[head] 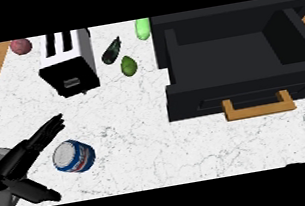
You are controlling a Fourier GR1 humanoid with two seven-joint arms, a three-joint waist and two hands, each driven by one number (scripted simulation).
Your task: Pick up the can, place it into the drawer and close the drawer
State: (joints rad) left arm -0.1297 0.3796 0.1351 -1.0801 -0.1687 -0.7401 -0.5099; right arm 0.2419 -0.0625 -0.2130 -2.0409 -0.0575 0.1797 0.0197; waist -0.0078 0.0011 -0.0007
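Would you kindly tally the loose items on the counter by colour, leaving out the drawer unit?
Green: 2, a pale one and an olive one
Dark green-black: 1
Purple: 1
Blue and white: 1, can
Black and white: 1, toaster
Total: 6

No legible text, brand, number or sign anywhere in the head view. The can (73, 157) carries a blue, white and red wrap, but its markings resolve into colour patches only; no letters can be made out. The toaster (68, 63) has a small pale panel on its dark front face, too small to tell whether it bears any characters. The drawer (241, 54) front and its handle (258, 106) are unmarked.
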